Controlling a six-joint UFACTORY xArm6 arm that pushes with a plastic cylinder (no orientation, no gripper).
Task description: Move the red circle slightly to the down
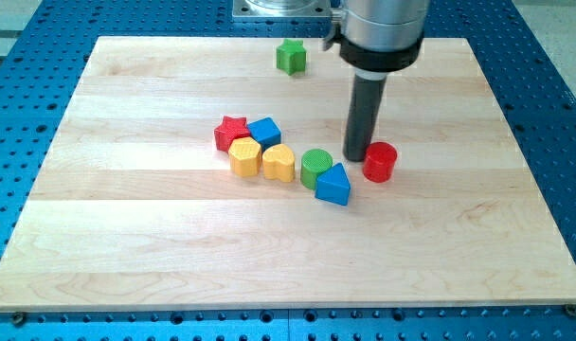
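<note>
The red circle (380, 162) is a short red cylinder right of the board's middle. My tip (355, 156) rests on the board just left of it, touching or nearly touching its upper-left side. The dark rod rises from there to the silver arm housing at the view's top. A green circle (315, 167) and a blue triangle (333, 185) sit just left and below-left of my tip.
A cluster lies left of the green circle: a red star (231, 133), a blue cube (264, 132), a yellow hexagon (244, 156) and a yellow heart (279, 163). A green star (291, 57) sits near the top edge. The wooden board (127, 246) lies on a blue perforated table.
</note>
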